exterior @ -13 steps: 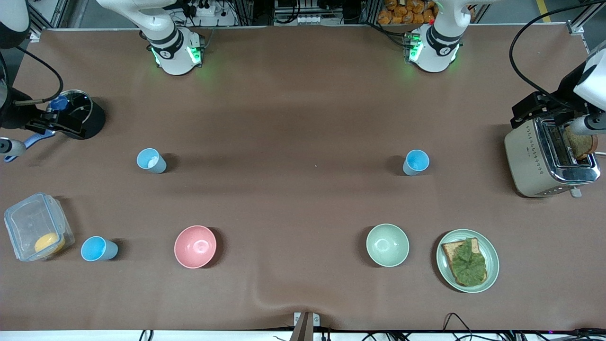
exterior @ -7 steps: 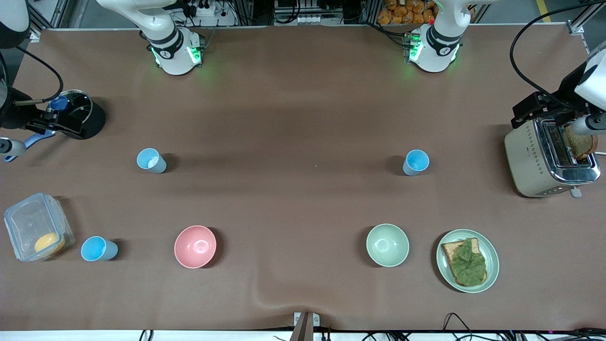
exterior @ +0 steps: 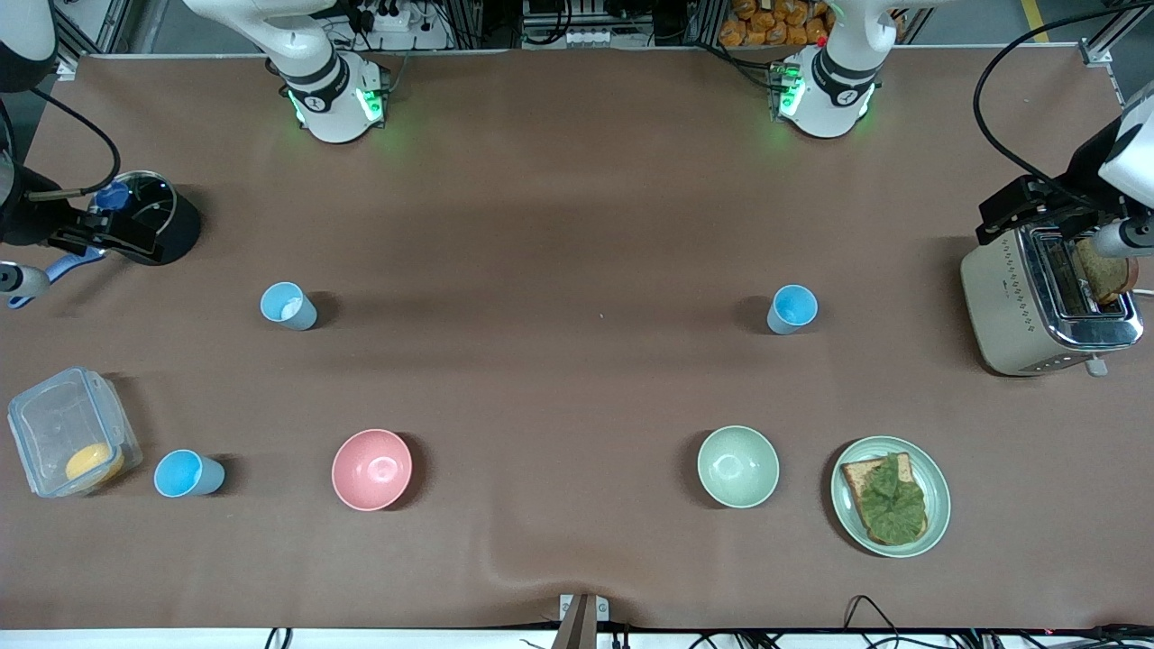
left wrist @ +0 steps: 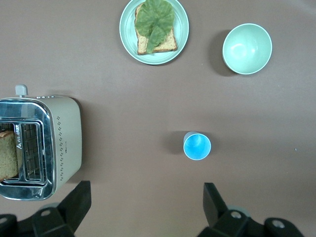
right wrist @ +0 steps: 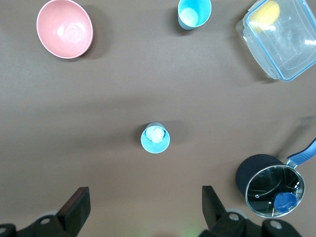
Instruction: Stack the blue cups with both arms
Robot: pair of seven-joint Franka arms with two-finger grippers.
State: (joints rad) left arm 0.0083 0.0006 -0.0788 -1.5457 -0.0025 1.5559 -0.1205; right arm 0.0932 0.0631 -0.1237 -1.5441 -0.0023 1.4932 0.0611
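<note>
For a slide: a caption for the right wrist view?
Open right tool above a pale blue cup, with pink bowl, second blue cup, clear container and black pot around.

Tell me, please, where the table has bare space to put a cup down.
Widest bare patch: mid-table, between the paler blue cup and the brighter blue cup, and between pink bowl and green bowl. Crowded: by the toaster and toast plate, and by the clear container.

Both end effectors lie inside the front view; the toaster (left wrist: 37, 143) is cut off.
</note>
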